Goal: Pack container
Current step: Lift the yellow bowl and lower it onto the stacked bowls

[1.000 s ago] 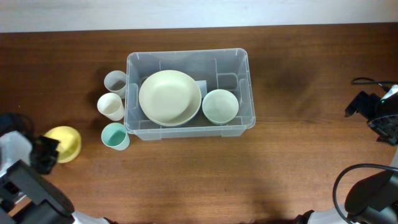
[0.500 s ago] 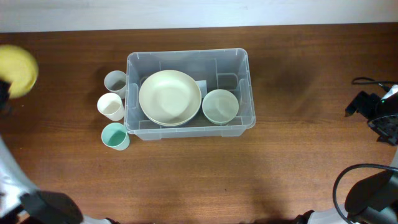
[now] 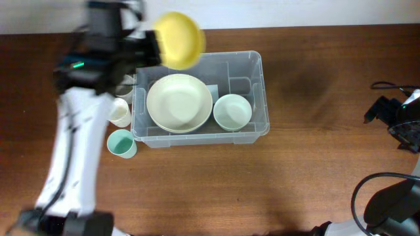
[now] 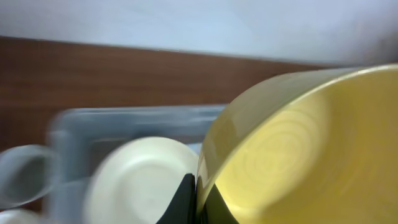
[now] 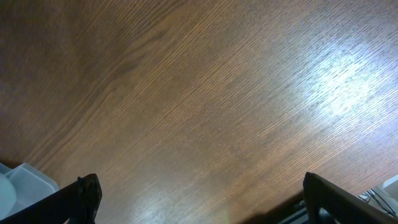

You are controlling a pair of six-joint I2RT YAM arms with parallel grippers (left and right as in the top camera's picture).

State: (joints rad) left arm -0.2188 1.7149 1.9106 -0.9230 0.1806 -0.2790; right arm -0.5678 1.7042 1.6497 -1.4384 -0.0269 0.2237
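Transport step. Left hand (image 3: 149, 47) pinches rim of yellow bowl (image 3: 178, 39), tilted, above far-left corner of container (image 3: 230, 55) at centre of table (image 3: 315, 177). Cream bowl (image 3: 179, 103) and small pale bowl (image 3: 232, 112) inside. Right hand (image 5: 202, 196) spread, parked at right. Next, likely: level yellow bowl, lower into container, release.

big bowl (image 3: 179, 103) fills container (image 3: 264, 92) left, back-right corner bare

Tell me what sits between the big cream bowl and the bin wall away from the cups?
A smaller pale bowl, inside the container beside the large cream bowl; the overhead view shows it.
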